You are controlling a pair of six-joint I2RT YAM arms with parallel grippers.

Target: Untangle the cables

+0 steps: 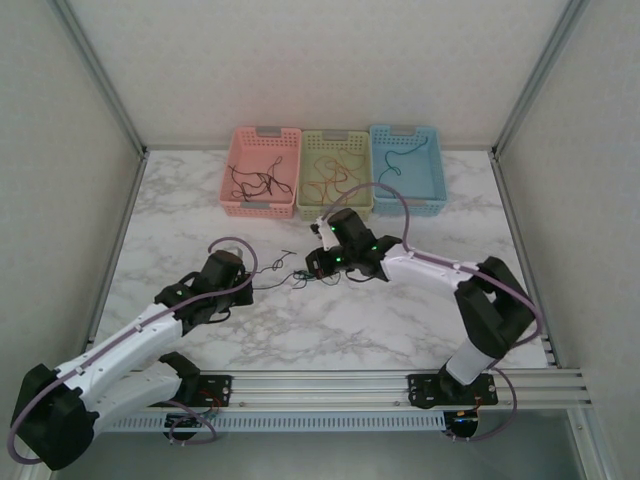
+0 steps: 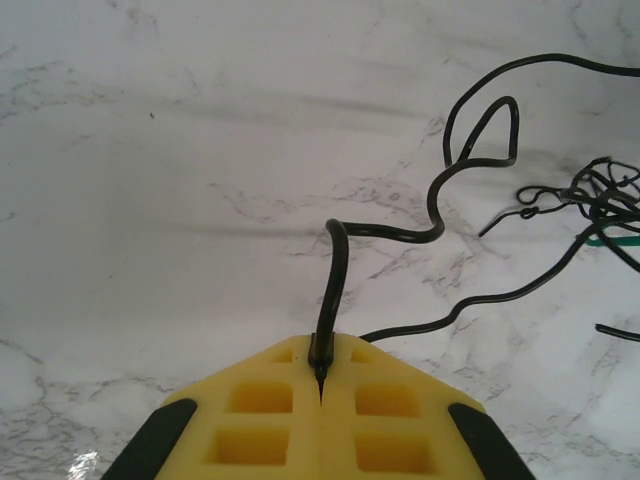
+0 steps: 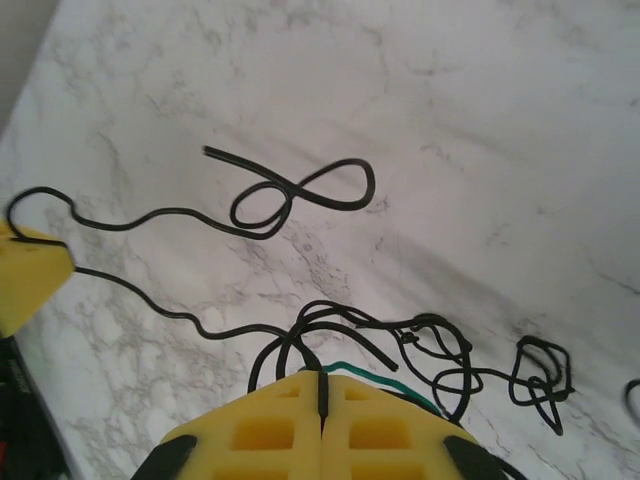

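Cables (image 1: 300, 278) are a small knot of black curly wire with one green strand through it, lying on the bench (image 1: 400, 320) a short way in front of the green basket (image 1: 335, 135), toward the arms. One long black cable (image 2: 335, 260) runs out of the knot toward the left, away from the green basket's front-left corner. The left tool (image 2: 320, 375) is clenched on it, pads meeting with the wire pinched at the tips. My read: it acts as an anchor so the strand can be drawn out. The right tool (image 3: 322, 385) sits right over the knot, directly in front of the green basket. It is clenched too, with a black strand from the knot nipped between its tips, probably to pull it while the other end gets held. The cable has slack, with wavy bends and a figure-eight loop (image 3: 300, 195) lying flat, so nothing is taut yet. A pink basket (image 1: 265, 131) stands against the green basket's left side and a blue basket (image 1: 405, 129) against its right. The pink one holds a few wires, the blue just one, which looks like sorting by colour. The knot is not yet separated.
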